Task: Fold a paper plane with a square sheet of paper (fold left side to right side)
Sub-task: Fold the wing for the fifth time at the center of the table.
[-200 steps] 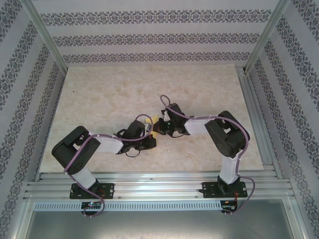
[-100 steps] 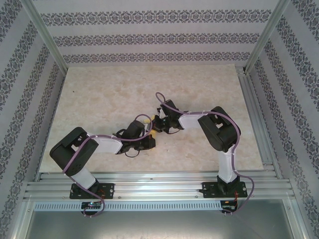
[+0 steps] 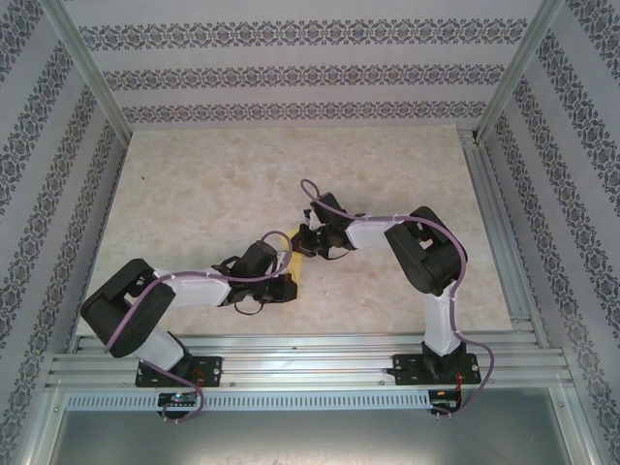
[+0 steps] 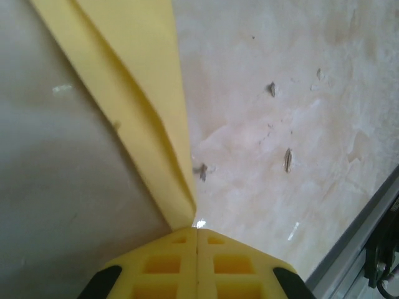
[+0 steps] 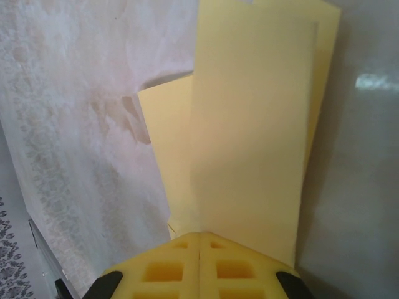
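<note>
Left gripper [image 4: 197, 234]: pads pressed flat together, the pointed end of the paper [image 4: 137, 93] nipped at their tips. Right gripper [image 5: 199, 237]: closed the same way, clamped on the paper's broad end. The paper spans between the two over the middle of the desk [image 3: 194, 194]. It is folded long and narrow, layers overlapping, with a crease running down to the point at the left gripper. Cannot tell whether it rests on the desk or is held just off it.

Since half a second ago: the left gripper has drawn back toward the near edge, and a longer strip of yellow shows between the grippers in the top view. The left arm [image 3: 184, 288] has its elbow dropped toward the near-left corner. The right arm [image 3: 426, 254] has barely shifted. A second ago its elbow sat further right and nearer.

Pose: the left arm is low and folded, elbow out left, forearm reaching right to the centre. The right arm has its elbow at the right, forearm reaching left, gripper facing the left one.
</note>
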Controlling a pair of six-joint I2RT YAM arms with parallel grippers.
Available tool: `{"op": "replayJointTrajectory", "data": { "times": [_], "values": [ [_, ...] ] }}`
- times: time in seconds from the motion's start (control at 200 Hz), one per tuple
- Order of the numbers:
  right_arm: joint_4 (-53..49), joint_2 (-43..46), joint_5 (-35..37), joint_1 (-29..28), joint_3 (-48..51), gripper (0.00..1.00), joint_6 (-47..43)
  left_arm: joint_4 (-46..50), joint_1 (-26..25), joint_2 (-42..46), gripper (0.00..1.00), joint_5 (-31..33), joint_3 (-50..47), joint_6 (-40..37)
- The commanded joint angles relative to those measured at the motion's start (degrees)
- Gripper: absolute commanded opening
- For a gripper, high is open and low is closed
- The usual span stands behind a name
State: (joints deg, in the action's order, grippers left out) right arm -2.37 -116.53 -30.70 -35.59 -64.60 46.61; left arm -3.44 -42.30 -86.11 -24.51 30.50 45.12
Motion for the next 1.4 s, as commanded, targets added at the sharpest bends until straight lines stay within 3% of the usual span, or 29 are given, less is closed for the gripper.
{"op": "replayJointTrajectory", "data": {
  "times": [0.0, 0.105, 0.24, 0.305, 0.35, 0.48, 0.759, 0.934, 1.154, 1.394],
  "values": [
    [-2.19, -1.46, 3.95, 0.72, 1.14, 0.01, -0.98, 5.02, 0.05, 8.32, 0.04, 1.92, -0.66, -0.47],
    [1.05, 0.38, 2.43, 0.83, 1.58, 0.03, -0.16, 11.31, 4.40, 16.95, 0.07, 3.05, -0.29, -1.60],
    [0.77, 4.03, 1.78, 1.40, 0.58, 0.08, -0.65, 17.30, 13.54, 24.02, 0.21, 0.08, 0.77, -3.37],
    [-0.60, 6.24, 2.02, 1.91, 0.19, 0.11, -1.20, 17.65, 17.64, 24.62, 0.23, -3.27, 1.23, -3.73],
    [-1.22, 7.98, 2.30, 2.29, 0.34, 0.13, -1.43, 17.86, 19.19, 24.13, 0.31, -4.41, 1.91, -3.95],
    [-3.77, 13.25, 2.57, 3.71, 1.17, 0.17, -2.53, 15.72, 20.98, 19.16, 0.40, -6.67, 4.53, -4.00],
    [-5.54, 21.24, 3.51, 8.37, 8.90, 0.15, -3.88, 7.81, 19.77, 5.92, 0.41, -11.30, 13.93, -3.45],
    [-8.20, 24.85, 5.73, 11.17, 12.79, 0.15, -5.61, 14.87, 14.54, -1.67, 0.49, -7.48, 23.19, -7.40],
    [-9.23, 28.12, 6.00, 13.70, 16.15, 0.16, -6.35, 23.84, 9.53, -12.22, 0.49, -1.55, 33.91, -10.83],
    [-9.50, 30.67, 5.71, 15.07, 17.78, 0.16, -6.36, 29.59, 8.39, -18.99, 0.49, 1.69, 39.38, -13.10]
  ]
}}
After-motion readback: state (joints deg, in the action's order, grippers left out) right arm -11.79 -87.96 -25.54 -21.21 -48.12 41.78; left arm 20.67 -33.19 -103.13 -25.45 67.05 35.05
